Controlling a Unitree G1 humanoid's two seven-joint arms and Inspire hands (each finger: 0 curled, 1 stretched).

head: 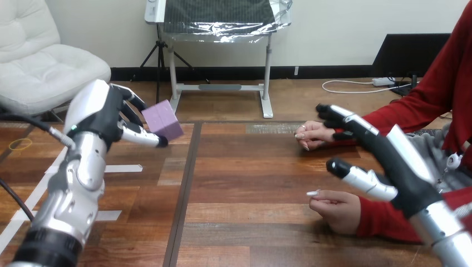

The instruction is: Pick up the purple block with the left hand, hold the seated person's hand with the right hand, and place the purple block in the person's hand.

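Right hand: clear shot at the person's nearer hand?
Likely yes. The right hand, open, hangs close by the person's nearer hand, nothing between them; the purple block is off in the left hand.

The light is even and quite bright, and it seems to fall from above. The wooden counter (pixel 245 183) has a soft shine without hard glare. Under the person's lower hand (pixel 337 208) lies a faint, soft shadow. The silver left arm (pixel 83 172) carries small bright reflections. The purple block (pixel 162 120) is lit evenly, its top face a little lighter.
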